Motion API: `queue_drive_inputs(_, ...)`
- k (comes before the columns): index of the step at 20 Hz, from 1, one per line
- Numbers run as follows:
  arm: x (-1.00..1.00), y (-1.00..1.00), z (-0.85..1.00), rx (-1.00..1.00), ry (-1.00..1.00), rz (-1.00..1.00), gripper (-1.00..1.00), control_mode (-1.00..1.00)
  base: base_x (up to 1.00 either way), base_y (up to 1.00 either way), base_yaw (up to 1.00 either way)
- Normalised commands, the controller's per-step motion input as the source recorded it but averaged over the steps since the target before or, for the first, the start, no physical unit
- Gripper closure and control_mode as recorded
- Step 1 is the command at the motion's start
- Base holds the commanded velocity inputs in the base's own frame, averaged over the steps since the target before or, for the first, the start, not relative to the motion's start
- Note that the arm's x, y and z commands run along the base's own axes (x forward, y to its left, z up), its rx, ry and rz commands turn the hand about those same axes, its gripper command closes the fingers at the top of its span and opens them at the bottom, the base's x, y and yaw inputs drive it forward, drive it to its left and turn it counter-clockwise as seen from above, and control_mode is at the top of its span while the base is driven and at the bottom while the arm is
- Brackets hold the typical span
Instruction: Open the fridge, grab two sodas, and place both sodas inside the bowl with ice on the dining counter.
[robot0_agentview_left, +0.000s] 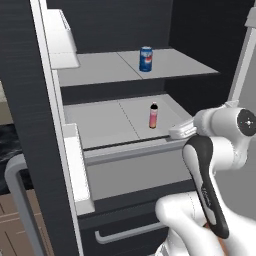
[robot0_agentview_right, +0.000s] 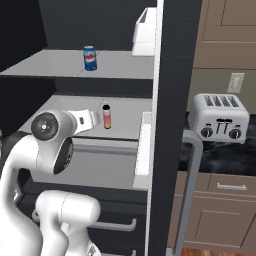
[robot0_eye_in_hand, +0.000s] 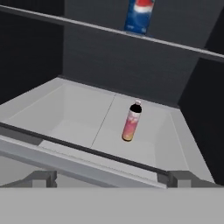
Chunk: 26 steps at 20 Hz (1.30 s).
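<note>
Fingers (robot0_eye_in_hand: 111, 178) spread wide, holding nothing, tips barely showing — bottle (robot0_eye_in_hand: 131, 121) ahead, can (robot0_eye_in_hand: 139, 16) cut off above

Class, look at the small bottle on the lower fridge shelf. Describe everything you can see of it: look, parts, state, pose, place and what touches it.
The bottle is small and slim, with a light cap, dark neck and a pink label shading to orange at the base. It looks capped and intact. It stands upright on the lower light grey shelf of the open fridge, near a seam in the shelf. Only the shelf touches it. The blue can stands on the shelf above.
</note>
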Motion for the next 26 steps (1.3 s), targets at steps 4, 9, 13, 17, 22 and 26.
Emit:
queue_drive_inputs(4, 0.19, 0.00, -0.10, 0.00, -0.04, 0.00, -1.00, -1.00, 0.00, 0.00, 0.00)
queue_drive_inputs(9, 0.18, -0.04, -0.07, 0.00, -0.04, 0.00, -1.00, -1.00, 0.00, 0.00, 0.00)
queue_drive_inputs(13, 0.18, -0.01, -0.05, 0.00, -0.05, 0.00, -1.00, -1.00, 0.00, 0.00, 0.00)
queue_drive_inputs(17, 0.14, -0.05, -0.02, 0.00, -0.05, 0.00, -1.00, -1.00, 0.00, 0.00, 0.00)
queue_drive_inputs(22, 0.18, -0.01, -0.02, 0.00, -0.03, 0.00, -1.00, -1.00, 0.00, 0.00, 0.00)
queue_drive_inputs(26, 0.31, 0.00, -0.02, 0.02, 0.00, 0.00, -1.00, -1.00, 0.00, 0.00, 0.00)
